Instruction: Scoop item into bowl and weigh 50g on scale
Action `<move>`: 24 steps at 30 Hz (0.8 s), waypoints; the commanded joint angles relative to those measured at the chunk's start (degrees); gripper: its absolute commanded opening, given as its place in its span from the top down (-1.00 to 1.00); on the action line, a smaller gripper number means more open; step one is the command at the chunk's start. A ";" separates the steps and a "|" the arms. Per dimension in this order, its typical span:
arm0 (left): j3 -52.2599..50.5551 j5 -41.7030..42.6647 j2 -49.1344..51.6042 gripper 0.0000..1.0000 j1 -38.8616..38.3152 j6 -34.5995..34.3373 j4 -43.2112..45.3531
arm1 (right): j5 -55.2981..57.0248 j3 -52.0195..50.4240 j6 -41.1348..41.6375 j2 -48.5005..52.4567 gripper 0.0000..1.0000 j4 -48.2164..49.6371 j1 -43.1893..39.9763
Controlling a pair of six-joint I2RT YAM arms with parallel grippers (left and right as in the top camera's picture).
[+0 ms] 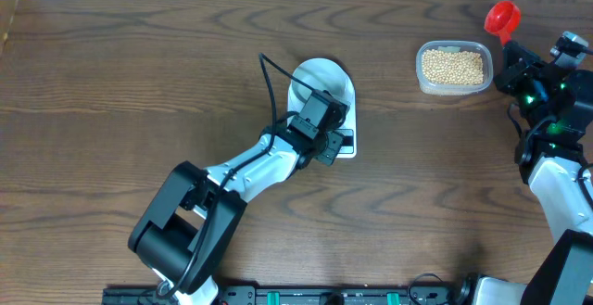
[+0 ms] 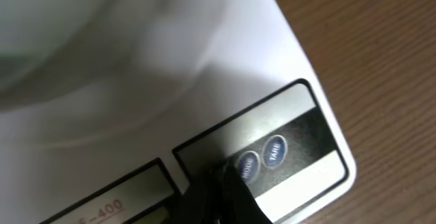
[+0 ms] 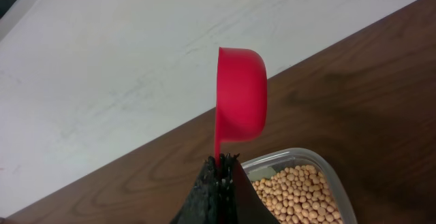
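Overhead: the scale [image 1: 351, 108] sat near the middle of the desk [image 1: 139, 64] with the bowl [image 1: 320, 78] on its far half. My left gripper [image 1: 335, 141] was down over the scale's near edge. The tub [image 1: 453, 86] of beans [image 1: 453, 66] sat toward the far right corner. My right gripper [image 1: 509, 45] was beside it, holding the red scoop [image 1: 501, 16], which looked empty.

Left wrist: fingers together, nothing between them. The left gripper [image 2: 221, 193] had its tip at the buttons [image 2: 262, 157] beside the display [image 2: 122, 207]. It was probably pressing one, but the contact was too blurred to be sure. The bowl [image 2: 61, 26] was a pale blur on the scale [image 2: 204, 67].

Right wrist: the right gripper [image 3: 219, 183] was clamped on the handle of the scoop [image 3: 240, 105], cup with its opening up. The beans [image 3: 300, 193] lay in the tub [image 3: 334, 183] just below.

Handling: the beans looked hard, smooth and light, so they would likely roll and bounce. I judged the handle grip right, and that the cup should travel level and pour low. The bowl seemed light and could slide.
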 commanded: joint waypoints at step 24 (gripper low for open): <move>0.15 2.40 2.03 0.86 1.51 -2.71 -0.02 | -0.33 0.92 -0.90 -0.81 0.98 -0.04 0.26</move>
